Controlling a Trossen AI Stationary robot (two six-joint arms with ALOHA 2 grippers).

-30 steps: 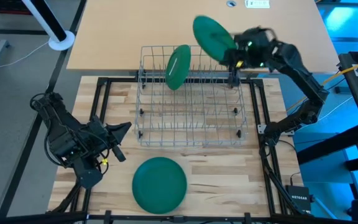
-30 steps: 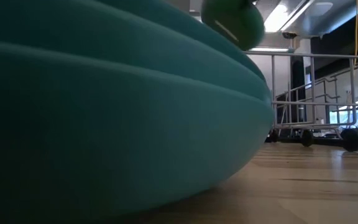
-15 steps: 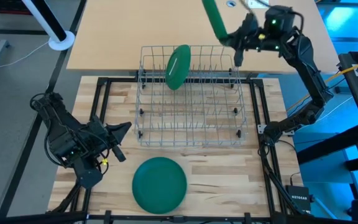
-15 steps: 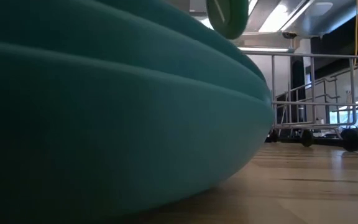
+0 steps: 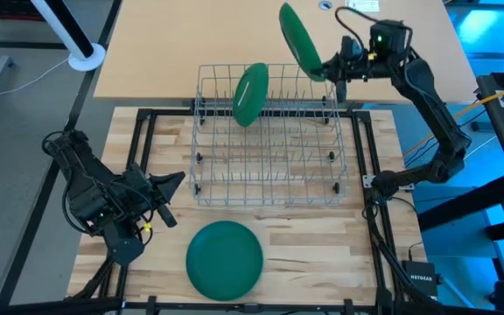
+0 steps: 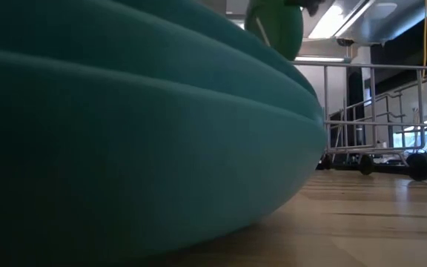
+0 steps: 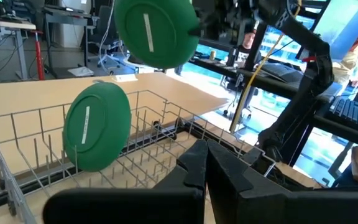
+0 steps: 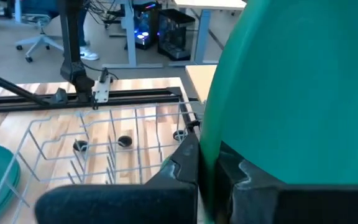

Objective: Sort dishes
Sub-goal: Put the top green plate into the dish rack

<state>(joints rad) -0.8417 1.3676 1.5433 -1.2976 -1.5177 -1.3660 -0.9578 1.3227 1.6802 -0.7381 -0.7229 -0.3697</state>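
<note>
The right pincer (image 5: pixel 329 70) is pinching a green plate (image 5: pixel 297 37) by its rim — the plate stands on edge in the air, above the far right corner of the wire rack (image 5: pixel 268 140) and clear of its wires. From the right wrist, the plate's rim sits squeezed between the two dark fingers (image 8: pixel 185 162), its smooth matte face filling much of that view.

A second green plate (image 5: pixel 251 93) stands upright in a slot at the far end of the rack, left of the held one and apart from it; in the left wrist view it shows a pale strip down its middle. A stack of plates (image 5: pixel 225 257) lies flat on the pale wooden surface (image 5: pixel 304 254) in front of the rack, well away from the right pincer; the low view shows rounded rims layered one upon another.

The left pincer (image 5: pixel 171 182) is held high above the near left of the surface, fingers pressed together and holding nothing — well apart from the rack.
</note>
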